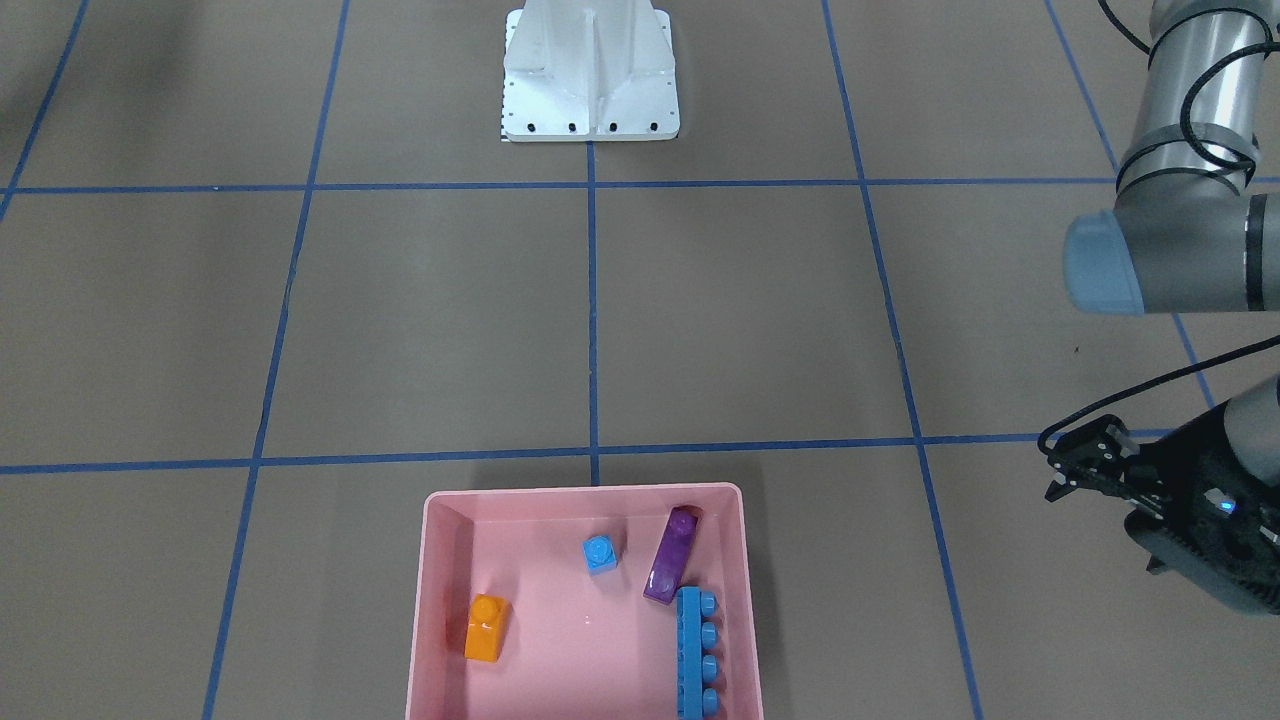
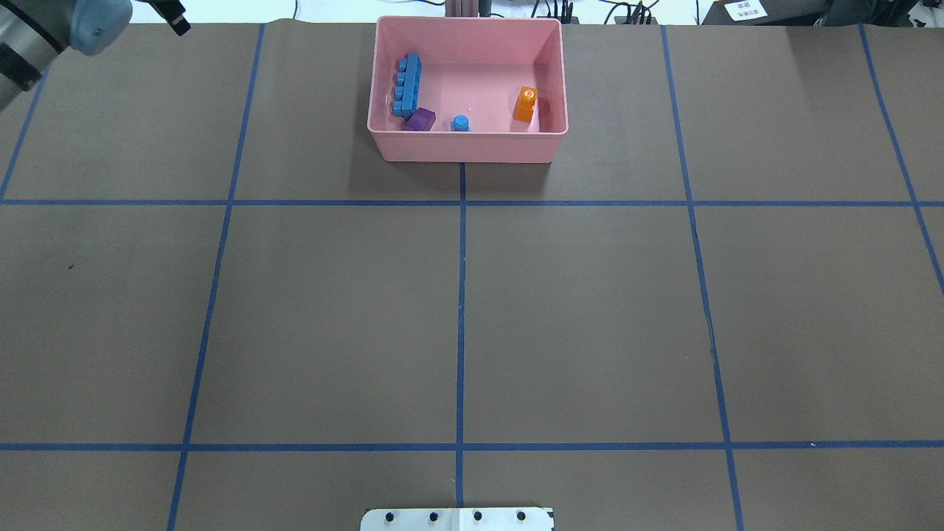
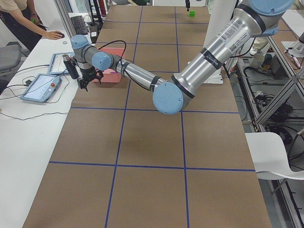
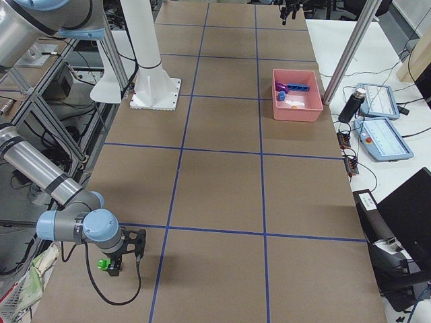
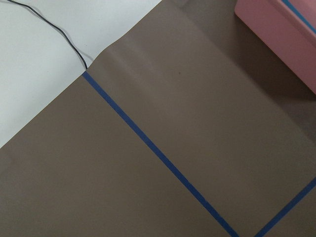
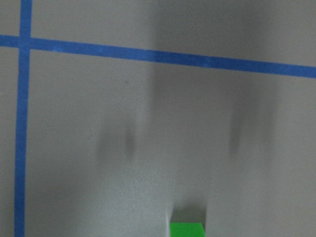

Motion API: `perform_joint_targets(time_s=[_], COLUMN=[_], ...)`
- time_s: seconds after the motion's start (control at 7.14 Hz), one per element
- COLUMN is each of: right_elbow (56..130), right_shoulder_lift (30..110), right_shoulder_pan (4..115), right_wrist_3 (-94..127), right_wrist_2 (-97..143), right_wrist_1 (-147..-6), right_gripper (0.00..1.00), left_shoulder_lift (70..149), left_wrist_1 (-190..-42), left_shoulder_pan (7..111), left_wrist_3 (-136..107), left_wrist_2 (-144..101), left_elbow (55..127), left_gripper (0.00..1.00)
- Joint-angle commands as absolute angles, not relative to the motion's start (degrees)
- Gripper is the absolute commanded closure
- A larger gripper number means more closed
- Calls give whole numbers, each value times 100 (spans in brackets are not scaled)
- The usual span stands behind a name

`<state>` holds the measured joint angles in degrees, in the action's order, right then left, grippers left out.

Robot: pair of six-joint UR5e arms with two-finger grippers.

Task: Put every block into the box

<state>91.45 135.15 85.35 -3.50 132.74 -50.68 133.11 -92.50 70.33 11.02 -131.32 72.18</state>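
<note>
The pink box [image 1: 584, 492] stands at the table's far edge [image 2: 464, 147]. In it lie the orange block [image 1: 486, 627], the long purple block [image 1: 672, 568], the tiny blue block [image 1: 600, 553] and the long blue block [image 1: 695, 652]. The green block [image 4: 104, 264] lies on the table at the robot's far right end and shows at the bottom of the right wrist view [image 6: 187, 229]. My right gripper [image 4: 116, 261] hangs right beside it; it is open. My left gripper [image 1: 1052, 472] is open and empty, off to the left of the box.
The white robot base [image 1: 590, 70] stands at the table's near middle. Blue tape lines form a grid on the brown table. Tablets [image 4: 380, 131] and cables lie on the white bench beyond the box. An operator [image 3: 19, 21] stands at that bench.
</note>
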Motion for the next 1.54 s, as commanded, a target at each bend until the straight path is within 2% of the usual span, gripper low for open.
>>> perform_joint_targets(time_s=[0.0,0.28,0.42,0.56,0.7,0.84,1.12,1.4], right_elbow=[8782,8596,8570,8561,8552,8552,8552,8560], right_shoulder_lift=[13535,13526,13518,13509,13491,13483,13439,13421], right_shoulder_pan=[8525,8517,8517,8517,8508,8508,8508,8508], right_wrist_3=[-255,-229,-220,-220,-228,-229,-263,-299], right_wrist_2=[13280,13280,13280,13289,13289,13289,13359,13359], right_wrist_1=[-4939,-4939,-4948,-4940,-4939,-4939,-4939,-4939], right_gripper=[2,5,14,28,35,49,52,100], left_shoulder_lift=[13192,13201,13201,13201,13201,13210,13219,13236], left_wrist_1=[-9028,-8965,-8965,-8965,-8965,-8956,-8956,-8947], left_shoulder_pan=[7023,6996,6996,6987,6987,6979,6979,6979], left_wrist_3=[1090,1055,1046,1055,1046,1046,1046,1037], left_wrist_2=[-13131,-13122,-13122,-13122,-13131,-13131,-13131,-13131], left_elbow=[7592,7629,7629,7620,7620,7620,7620,7620], left_gripper=[0,0,0,0,0,0,0,0])
